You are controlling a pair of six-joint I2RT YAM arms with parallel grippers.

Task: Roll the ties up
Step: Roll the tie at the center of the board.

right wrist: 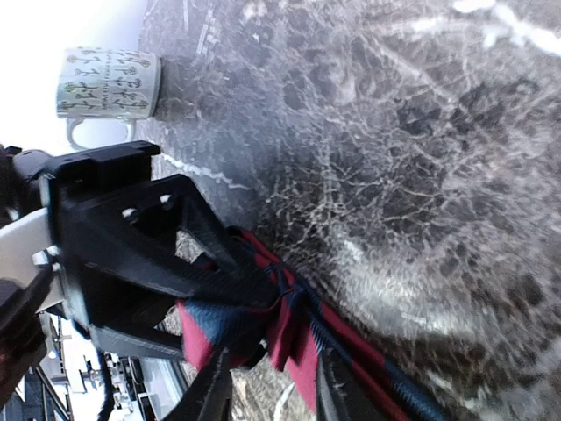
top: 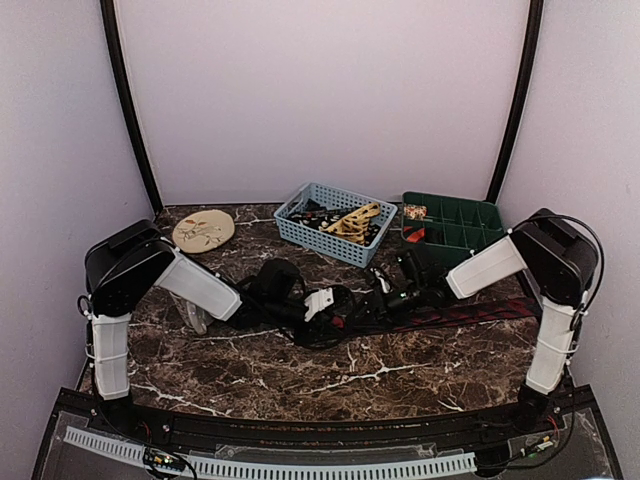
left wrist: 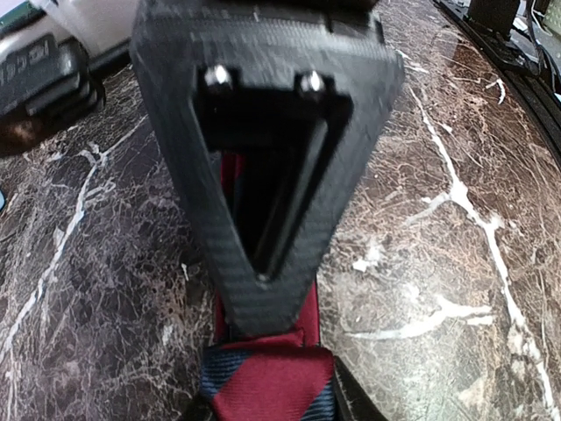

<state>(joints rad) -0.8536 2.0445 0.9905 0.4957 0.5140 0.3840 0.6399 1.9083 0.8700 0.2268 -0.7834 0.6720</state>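
Observation:
A dark navy tie with red diagonal stripes (top: pixel 470 312) lies across the marble table from the centre out to the right. Its near end (left wrist: pixel 272 381) is folded into a small bundle, and my left gripper (top: pixel 335 316) is part open at it. In the left wrist view, one black triangular finger (left wrist: pixel 263 298) presses down on the red fabric. My right gripper (right wrist: pixel 272 399) faces the left one (right wrist: pixel 245 285) at the bundle. Its jaws stand apart, open, with the tie (right wrist: pixel 368 360) running between them. More ties fill the blue basket (top: pixel 300 232).
A green compartment tray (top: pixel 470 215) stands at the back right beside the basket. A round tan patterned disc (top: pixel 203 230) lies at the back left. A white patterned mug (right wrist: pixel 110 83) stands upright under the left arm. The table's front edge is close behind both bases.

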